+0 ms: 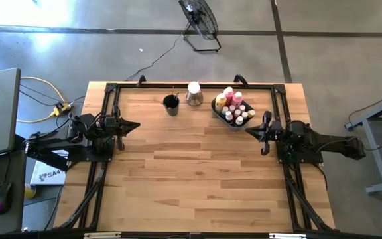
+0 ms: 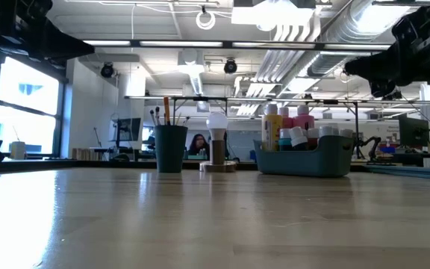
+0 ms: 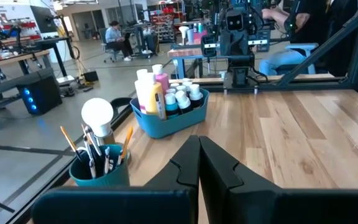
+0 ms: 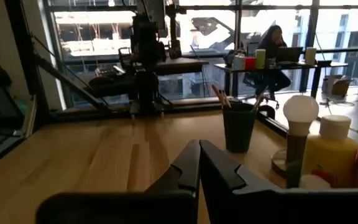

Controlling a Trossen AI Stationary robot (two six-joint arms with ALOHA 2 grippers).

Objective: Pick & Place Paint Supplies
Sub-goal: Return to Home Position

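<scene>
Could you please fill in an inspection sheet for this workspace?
Surface: light wooden table, bare in the middle.
Job's things: pink and yellow paint bottles and white-capped pots stand in the grey-blue rectangular bin; thin brushes stand in the dark round cup.
Clutter: white round-topped object between cup and bin.
Grippers: left gripper and right gripper shut, at opposite table sides, holding nothing.
Cables: yellow cable on the floor, left.
Surroundings: black floor fan; seated person beyond.

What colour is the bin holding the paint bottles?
Teal blue. The bin shows best in the left wrist view.
</scene>
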